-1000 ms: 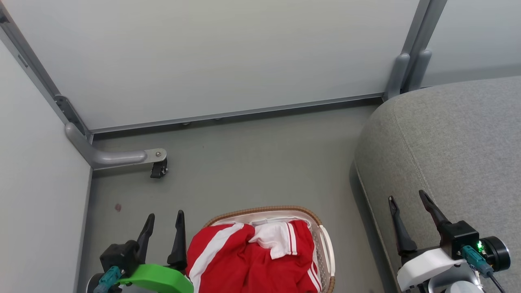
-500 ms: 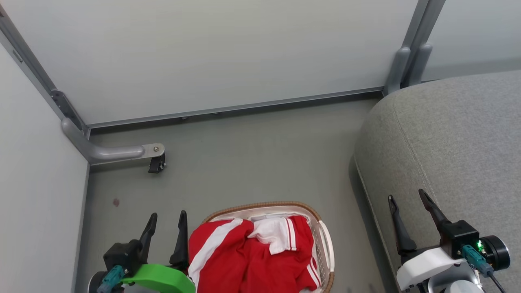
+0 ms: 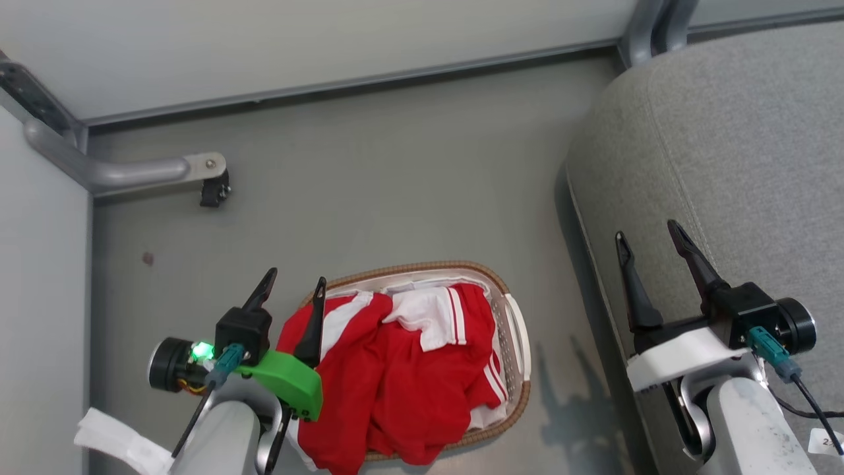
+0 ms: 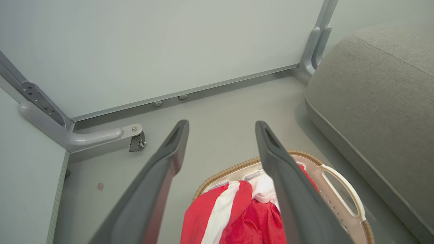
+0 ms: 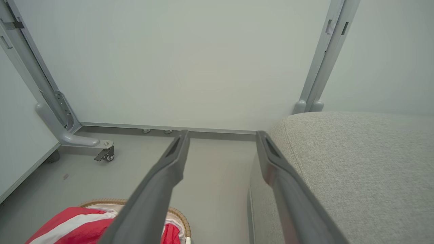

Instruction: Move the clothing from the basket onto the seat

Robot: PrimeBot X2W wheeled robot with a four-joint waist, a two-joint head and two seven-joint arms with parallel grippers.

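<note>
No clothing moved yet | red white-striped clothing (image 3: 409, 376) heaped in oval white lattice basket (image 3: 422, 269) | grey fabric seat (image 3: 745, 165) awaits garments | left pincer (image 3: 297, 276), right pincer (image 3: 645, 230) wide, empty

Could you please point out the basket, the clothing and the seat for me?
basket (image 3: 506, 336), head view, white lattice side wall.
clothing (image 3: 409, 376), head view, red fabric mid-pile.
seat (image 3: 758, 145), head view, grey padded top.

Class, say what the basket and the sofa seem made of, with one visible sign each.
Basket: probably smooth white plastic, from its perforated wall; rim looks brown woven fibre. Sofa: matte grey woven fabric, from its fine weave and stitched seam.
</note>
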